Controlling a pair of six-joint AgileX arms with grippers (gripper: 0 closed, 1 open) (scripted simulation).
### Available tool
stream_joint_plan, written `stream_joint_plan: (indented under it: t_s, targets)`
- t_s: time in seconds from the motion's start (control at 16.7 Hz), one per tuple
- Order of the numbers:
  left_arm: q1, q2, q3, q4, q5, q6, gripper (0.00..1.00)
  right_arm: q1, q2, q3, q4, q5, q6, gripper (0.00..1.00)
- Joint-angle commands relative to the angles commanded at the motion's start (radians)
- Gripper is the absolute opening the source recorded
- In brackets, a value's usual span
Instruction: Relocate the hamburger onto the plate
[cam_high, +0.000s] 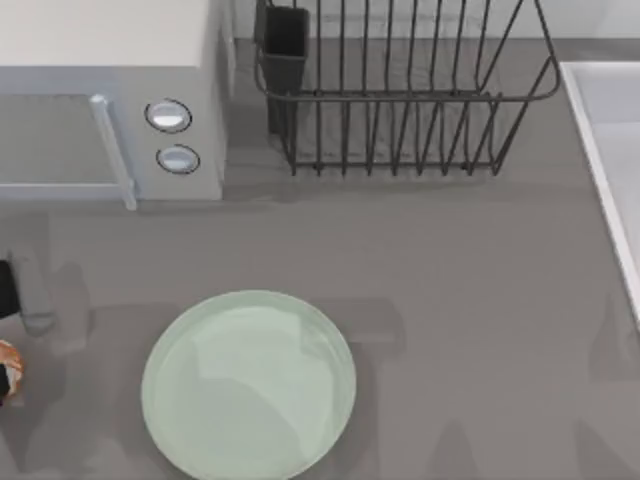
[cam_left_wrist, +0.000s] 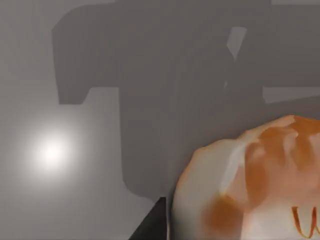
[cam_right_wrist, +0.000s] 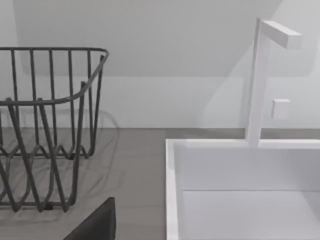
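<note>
Overhead, the hamburger (cam_high: 8, 366) sits at the far left edge of the surface (cam_high: 450, 260), at about nine o'clock from the plate (cam_high: 249, 386) and well apart from it. A dark bit of the left end effector (cam_high: 6, 290) shows just above it; whether it is clenched or released I cannot tell. From the left wrist, the hamburger (cam_left_wrist: 250, 185) looms close. From the right wrist, a wire rack (cam_right_wrist: 45, 125) and white sink (cam_right_wrist: 240, 190) appear.
</note>
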Motion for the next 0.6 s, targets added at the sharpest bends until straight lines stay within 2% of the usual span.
stream_joint_plan:
  t_s: [0.42, 0.48, 0.6]
  targets:
    - [0.000, 0.000, 0.000, 0.000, 0.000, 0.000, 0.00, 0.000, 0.000, 0.000, 0.000, 0.000, 0.000, 1.00]
    - [-0.002, -0.064, 0.030, -0.092, 0.011, -0.021, 0.00, 0.000, 0.000, 0.000, 0.000, 0.000, 0.000, 1.00]
    - [0.000, -0.069, 0.043, -0.108, 0.010, -0.021, 0.00, 0.000, 0.000, 0.000, 0.000, 0.000, 0.000, 1.00]
